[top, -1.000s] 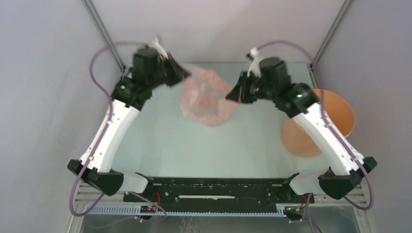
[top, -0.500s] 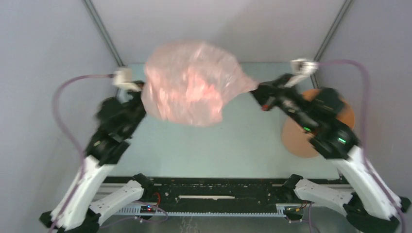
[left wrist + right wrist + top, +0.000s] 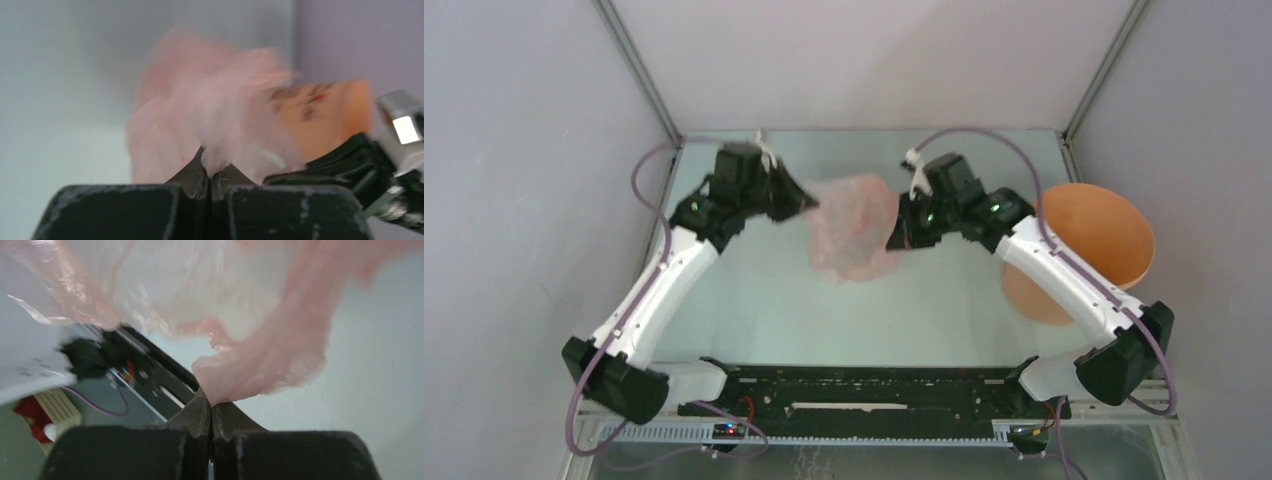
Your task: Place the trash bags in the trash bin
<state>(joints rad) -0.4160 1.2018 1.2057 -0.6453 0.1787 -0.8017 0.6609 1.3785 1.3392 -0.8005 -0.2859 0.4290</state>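
A pale-pink translucent trash bag (image 3: 852, 228) hangs stretched between my two grippers over the middle of the table. The left gripper (image 3: 809, 205) is shut on its left edge; in the left wrist view (image 3: 211, 171) the film bunches between the closed fingertips. On the bag's right edge my right gripper (image 3: 894, 232) is shut as well, pink film (image 3: 260, 365) rising from its closed fingertips (image 3: 212, 407). The orange-tan trash bin (image 3: 1092, 250) stands upright at the right side of the table, its mouth facing up, partly behind my right arm. It also shows blurred in the left wrist view (image 3: 325, 120).
Grey enclosure walls surround the table (image 3: 754, 290), with metal posts at the back corners (image 3: 639, 70). The black base rail (image 3: 864, 385) with cables runs along the near edge.
Half a second ago both arms were pulled back and raised with the bag ballooned wide toward the camera. Now they have swung forward and down, and the bag hangs smaller between the grippers.
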